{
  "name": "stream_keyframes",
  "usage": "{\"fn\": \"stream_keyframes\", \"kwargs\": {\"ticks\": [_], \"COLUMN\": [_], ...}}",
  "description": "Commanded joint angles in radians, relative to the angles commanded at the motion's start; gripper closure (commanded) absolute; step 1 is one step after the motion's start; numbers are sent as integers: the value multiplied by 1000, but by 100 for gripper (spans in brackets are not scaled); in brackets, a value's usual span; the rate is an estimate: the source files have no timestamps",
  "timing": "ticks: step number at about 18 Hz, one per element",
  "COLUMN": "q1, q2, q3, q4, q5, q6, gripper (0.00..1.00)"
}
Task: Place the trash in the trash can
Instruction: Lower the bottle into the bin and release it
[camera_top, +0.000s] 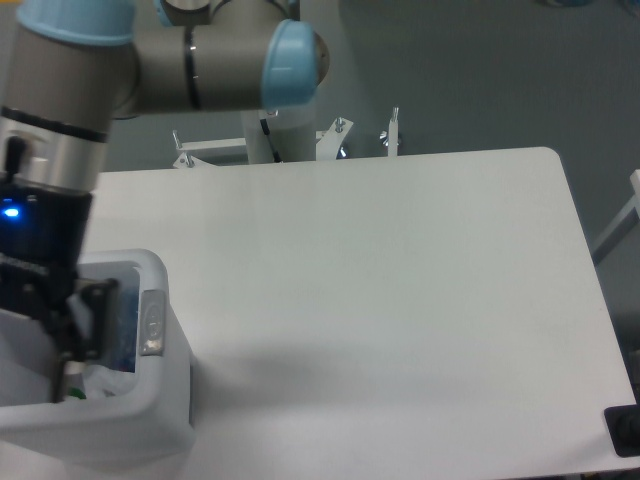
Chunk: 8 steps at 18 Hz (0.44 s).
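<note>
1. I see the black two-finger gripper (62, 345) reaching down into the white rectangular plastic trash can (150, 415) at the white table's (400, 300) left edge.
2. Its fingers are partly hidden; I cannot tell how far they are spread.
3. Clear bluish plastic trash (122, 330) shows inside, beside the grey latch tab (152, 322).

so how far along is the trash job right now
Nearly done, it seems. The tool hangs over the open trash can at the table's left edge, and a clear bottle leans inside against the can's wall, with something white beneath it. Whether the tool has let go is unclear. A blue-labelled bottle was on the table behind the can, so what's left looks like binning that too.
</note>
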Motion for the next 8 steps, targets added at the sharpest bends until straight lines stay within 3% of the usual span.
{"fn": "stream_keyframes", "kwargs": {"ticks": [3,8], "q1": [34,94], "q2": [17,78], "q3": [-54,-127], "q4": [-6,-118], "q5": [125,210], "q6": [188,391], "gripper": [0,0]}}
